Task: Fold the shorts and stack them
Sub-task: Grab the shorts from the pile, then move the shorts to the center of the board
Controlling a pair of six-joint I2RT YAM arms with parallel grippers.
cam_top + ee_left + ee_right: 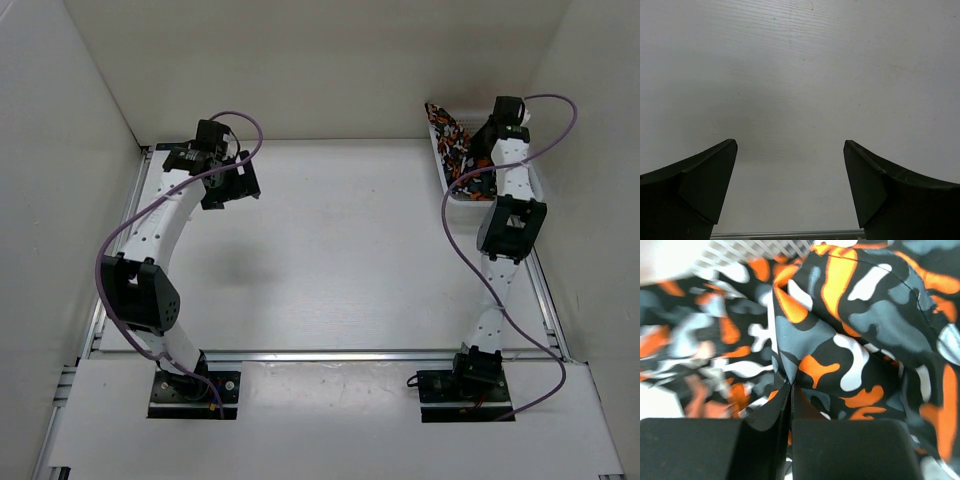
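Shorts (447,135) lay bunched inside the white basket (462,196), heaped along its left side, the bundle's long axis running along the basket's length. The right fingers (840,450) were down in the basket, closed on a raised fold of the cloth (840,340) directly ahead of their tips. The left fingers (700,185) stood spread, gripping nothing, above the desk (350,250) well left of the basket. Judged from this, the right side was much the nearer, and the next move would be to lift the cloth clear of the basket, leftward.
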